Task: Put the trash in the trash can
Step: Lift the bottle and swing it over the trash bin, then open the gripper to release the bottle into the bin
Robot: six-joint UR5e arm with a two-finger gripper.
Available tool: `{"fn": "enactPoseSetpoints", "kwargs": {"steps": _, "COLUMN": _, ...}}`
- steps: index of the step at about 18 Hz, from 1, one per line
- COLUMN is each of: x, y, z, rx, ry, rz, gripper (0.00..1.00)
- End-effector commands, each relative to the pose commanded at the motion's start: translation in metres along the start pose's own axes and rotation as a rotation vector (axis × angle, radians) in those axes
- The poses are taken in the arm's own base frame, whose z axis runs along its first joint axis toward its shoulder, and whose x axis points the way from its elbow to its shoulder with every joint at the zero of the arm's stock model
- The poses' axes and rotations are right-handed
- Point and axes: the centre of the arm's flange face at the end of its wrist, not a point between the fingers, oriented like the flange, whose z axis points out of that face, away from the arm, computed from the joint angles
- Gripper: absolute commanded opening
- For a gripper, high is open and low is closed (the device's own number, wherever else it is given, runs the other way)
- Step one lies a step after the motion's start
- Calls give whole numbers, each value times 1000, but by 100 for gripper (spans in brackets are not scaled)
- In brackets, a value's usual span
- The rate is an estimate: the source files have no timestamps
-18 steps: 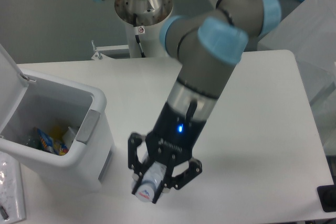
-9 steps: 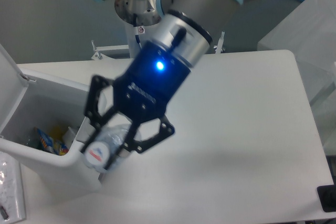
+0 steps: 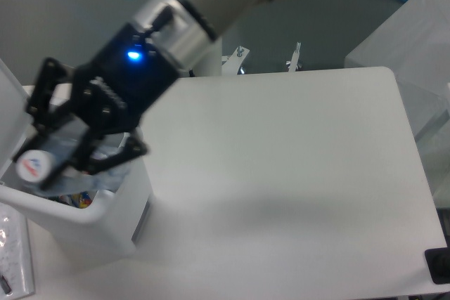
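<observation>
The gripper [image 3: 53, 149] held the bottle [image 3: 49, 163] over the open trash can [image 3: 116, 201] at the left of the worktop [image 3: 281, 173], jaws clamped across its flattened body, cap end toward the camera. The clear plastic was judged light, thin, slippery and easily crushed; mid-body was the sound hold. Motion blur probably hid the exact contact points.

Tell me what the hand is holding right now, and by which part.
The flattened clear plastic bottle, gripped across its body behind the cap, above the white bin.
</observation>
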Motion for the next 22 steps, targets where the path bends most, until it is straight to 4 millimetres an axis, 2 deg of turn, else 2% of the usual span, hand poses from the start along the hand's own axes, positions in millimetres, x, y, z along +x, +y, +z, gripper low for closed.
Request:
{"fn": "enactPoseSetpoints", "kwargs": {"steps": 4, "x": 2, "y": 21, "z": 15, "rx": -26, "ry": 24, "rz": 19, "gripper": 20}}
{"fn": "enactPoseSetpoints", "kwargs": {"steps": 6, "x": -5, "y": 37, "z": 23, "rx": -44, "ry": 32, "rz": 25, "gripper": 28}}
{"fn": "enactPoseSetpoints", "kwargs": {"steps": 7, "x": -8, "y": 45, "z": 26, "rx": -51, "ry": 35, "rz": 31, "gripper": 36}}
{"fn": "enactPoseSetpoints", "kwargs": {"steps": 15, "x": -20, "y": 91, "z": 42, "rx": -97, "ry": 54, "rz": 37, "gripper": 44}}
{"fn": "enactPoseSetpoints", "kwargs": {"steps": 19, "x": -23, "y": 104, "z": 46, "rx": -107, "ry": 59, "rz": 43, "gripper": 55}}
{"fn": "enactPoseSetpoints", "kwargs": {"steps": 20, "x": -23, "y": 107, "z": 47, "rx": -110, "ry": 61, "rz": 38, "gripper": 63}}
{"fn": "enactPoseSetpoints", "kwargs": {"steps": 22, "x": -24, "y": 112, "z": 47, "rx": -113, "ry": 63, "rz": 43, "gripper": 89}}
